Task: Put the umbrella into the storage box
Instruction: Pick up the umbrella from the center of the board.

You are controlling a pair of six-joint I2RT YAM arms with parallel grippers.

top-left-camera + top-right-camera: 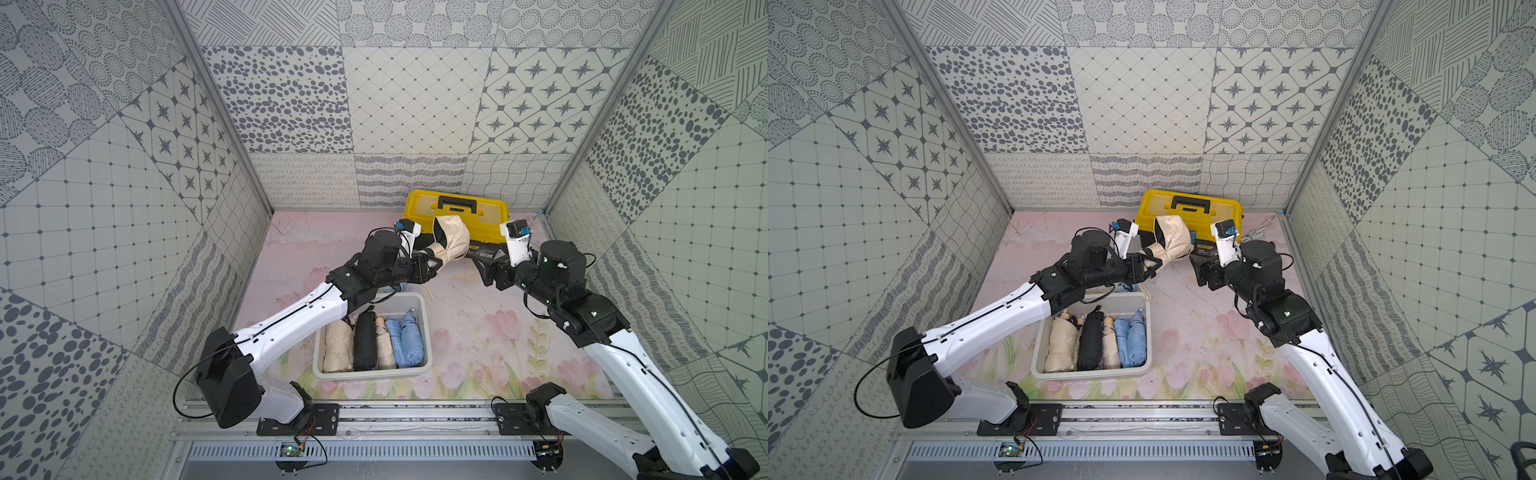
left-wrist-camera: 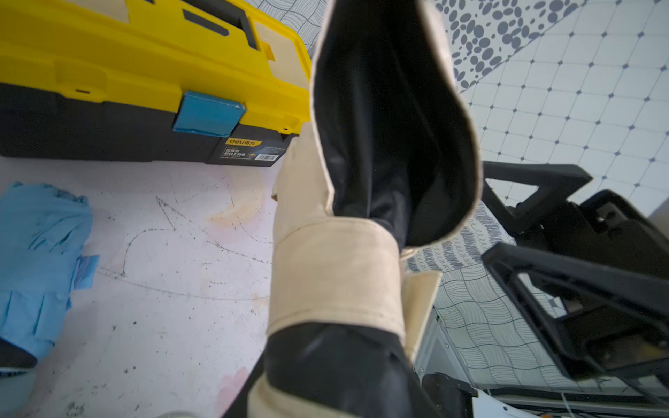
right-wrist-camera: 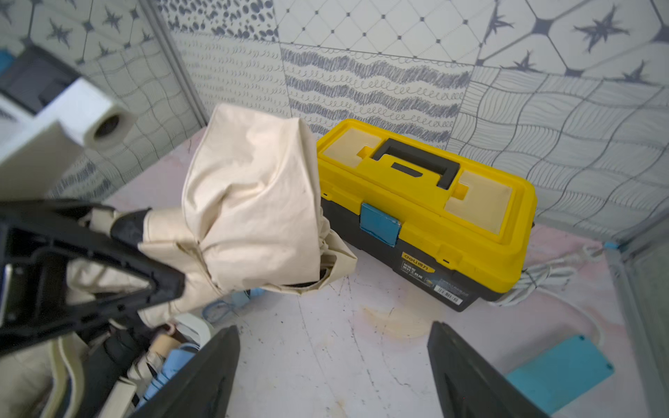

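Left tool: my left tool [image 1: 434, 266] is clamped on the narrow, strapped end of the cream umbrella [image 1: 451, 241], jaws drawn close with the cloth pinched between them.
Right tool: my right tool [image 3: 333, 365] stands wide apart over bare desk [image 3: 325, 333] and grips nothing. In both top views it sits just right of the cream umbrella.
Cream umbrella: held up off the desk, a little above the centre of the frame in both top views. Its loose, wider end flares toward the toolbox [image 1: 419, 203], and the left wrist view shows its black lining.
Storage box: the white storage box [image 1: 374, 372] sits lower centre in both top views, below and left of the cream umbrella, which is outside it.
Inside the box: folded umbrellas lie side by side, among them a black umbrella [image 1: 365, 340] and blue umbrellas [image 1: 409, 340].
Toolbox: yellow lid and black handle, upper centre against the back wall. The cream umbrella's wide end overlaps it in the top views, and it may be touching; I cannot tell.
Loose blue umbrella: a loose blue umbrella [image 2: 40, 253] lies on the desk at the left edge of the left wrist view.
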